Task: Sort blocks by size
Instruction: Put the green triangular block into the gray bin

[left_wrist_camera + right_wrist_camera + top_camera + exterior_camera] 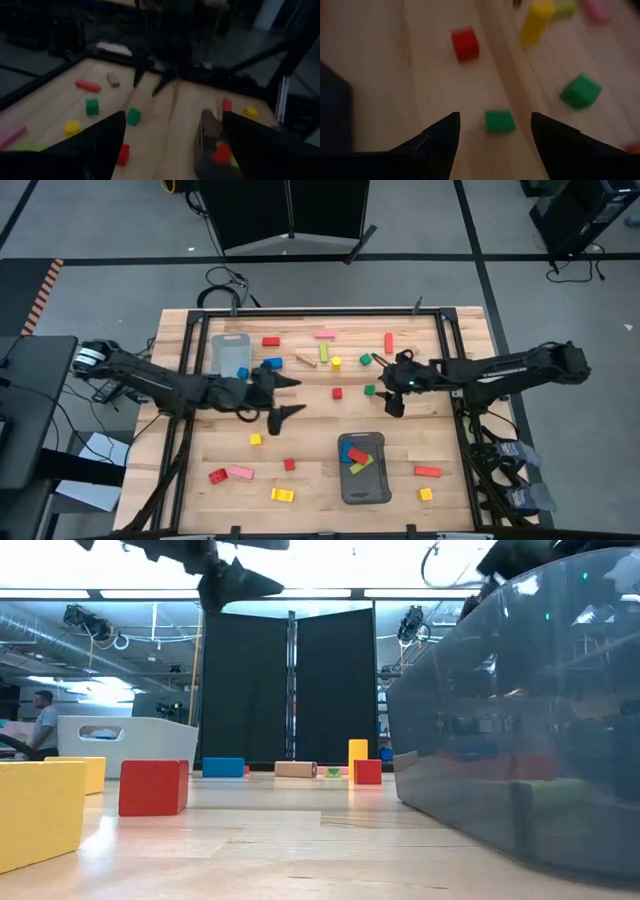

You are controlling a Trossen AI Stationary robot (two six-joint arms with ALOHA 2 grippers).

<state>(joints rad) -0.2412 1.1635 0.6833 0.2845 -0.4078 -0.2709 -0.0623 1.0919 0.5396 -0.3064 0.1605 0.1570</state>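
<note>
Evidently the blocks (336, 362) lay scattered across the worktop — light, rigid painted wood, best pinched on opposite flat faces. Right gripper (492, 131) hung spread and empty over a small green cube (499, 121), probably its target; left gripper (283, 396) gaped empty mid-worktop — some pieces already sat in the tray (364, 492) near the front edge.

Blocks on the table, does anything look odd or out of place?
Nothing damaged or spilled. One yellow block stands upright on end while the others lie flat. The near tray holds several blocks; the far tray seems to hold one blue block.

Bright ceiling strip lights (150, 592) glare across the low view; both wrist views are dim and motion-blurred.
</note>
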